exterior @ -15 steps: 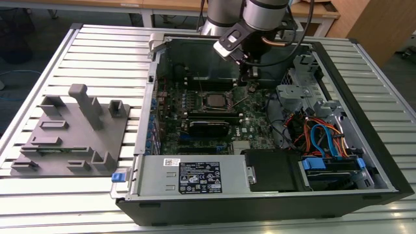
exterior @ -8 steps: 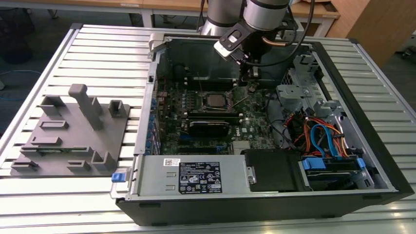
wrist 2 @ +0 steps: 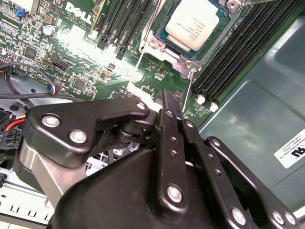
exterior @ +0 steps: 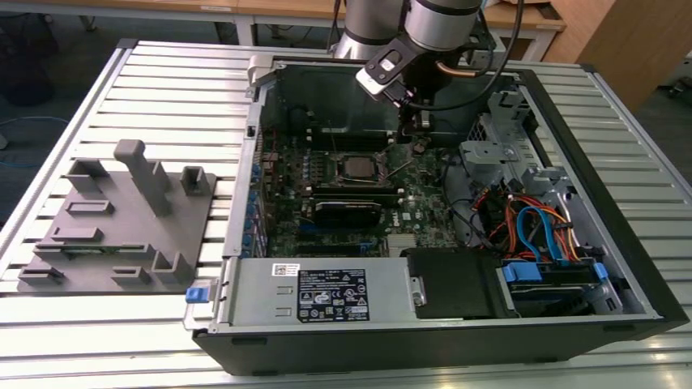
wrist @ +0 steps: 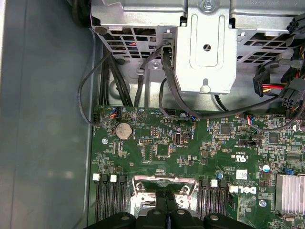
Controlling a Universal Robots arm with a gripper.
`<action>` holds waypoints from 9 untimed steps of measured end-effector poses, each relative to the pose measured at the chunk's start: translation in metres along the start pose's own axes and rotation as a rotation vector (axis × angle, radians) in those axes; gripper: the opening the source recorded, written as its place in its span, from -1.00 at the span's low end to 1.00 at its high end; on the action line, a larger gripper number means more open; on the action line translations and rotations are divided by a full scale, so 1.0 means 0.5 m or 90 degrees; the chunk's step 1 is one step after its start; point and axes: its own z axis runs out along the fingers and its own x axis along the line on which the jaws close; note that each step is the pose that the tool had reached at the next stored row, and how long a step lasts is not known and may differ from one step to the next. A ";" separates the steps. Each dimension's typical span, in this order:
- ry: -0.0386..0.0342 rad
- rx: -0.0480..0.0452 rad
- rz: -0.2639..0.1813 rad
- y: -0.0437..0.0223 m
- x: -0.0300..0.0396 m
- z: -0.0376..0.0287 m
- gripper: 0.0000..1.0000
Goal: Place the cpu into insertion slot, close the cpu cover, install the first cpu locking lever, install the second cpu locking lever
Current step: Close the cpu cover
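The cpu (wrist 2: 193,24), a small square chip with a silvery top, lies in the insertion slot (exterior: 355,166) on the green board. The cpu cover (wrist 2: 187,63) is a silver frame lying around the chip's edges. A thin lever rod (wrist 2: 144,38) runs along one side of the socket. My gripper (wrist 2: 170,98) hovers over the board just beside the socket with its black fingers pressed together and nothing between them. In the exterior view my gripper (exterior: 414,134) hangs just behind the socket. In the first wrist view my gripper (wrist: 165,202) covers part of the socket frame (wrist: 164,180).
The open computer case (exterior: 638,267) lies on a slatted table. A grey power supply box (exterior: 313,292) sits at its front, and a metal drive cage (exterior: 487,154) and bundled cables (exterior: 540,227) on the exterior view's right. A grey fixture tray (exterior: 119,227) stands outside on the left.
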 end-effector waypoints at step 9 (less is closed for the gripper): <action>0.0000 0.0000 0.000 0.010 0.000 0.001 -0.79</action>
